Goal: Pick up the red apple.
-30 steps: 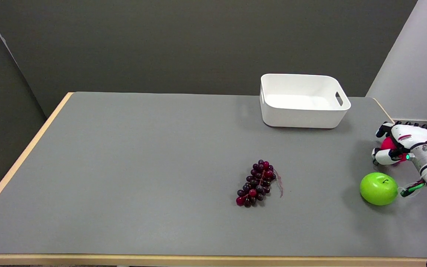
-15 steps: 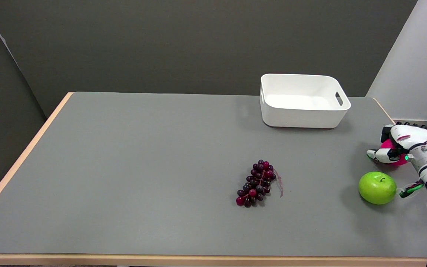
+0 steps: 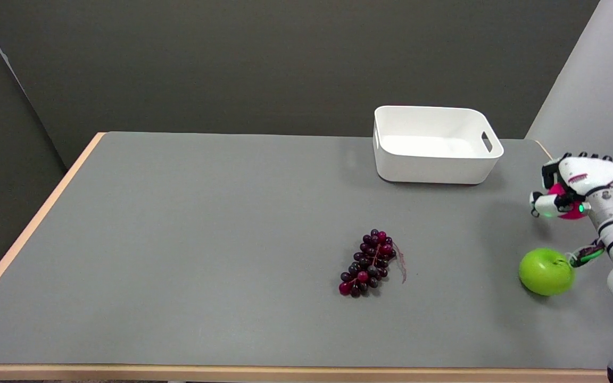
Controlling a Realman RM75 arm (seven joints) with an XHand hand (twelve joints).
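Red shows between the fingers of the right hand [image 3: 572,186]: the red apple [image 3: 564,205] sits in its grasp, the thumb curled under the near-left side and the other fingers wrapped over the top, so only a patch of the fruit is visible. The hand is closed around it, not spread.

Compared with a second ago, the hand and apple stand higher in the head view and a little farther along the table's right edge. Half a second ago the apple looked low, close to the grey table [image 3: 205,239]; now a soft shadow lies on the surface to the left and below it, and the fruit appears clear of the table. I judge that the lift is under way and the grasp has held, though how securely the far side is gripped cannot be told, since the hand hides it.

The green apple [image 3: 546,271] lies on the table near the forearm, just beside a green cable piece at the wrist; it has shifted slightly right and nearer since the earlier pictures, which suggests the arm nudged it. The purple grape bunch [image 3: 369,263] in the middle and the white bin [image 3: 391,159] at the far right have not moved.

What seems left is to raise the apple well clear and keep it steady.
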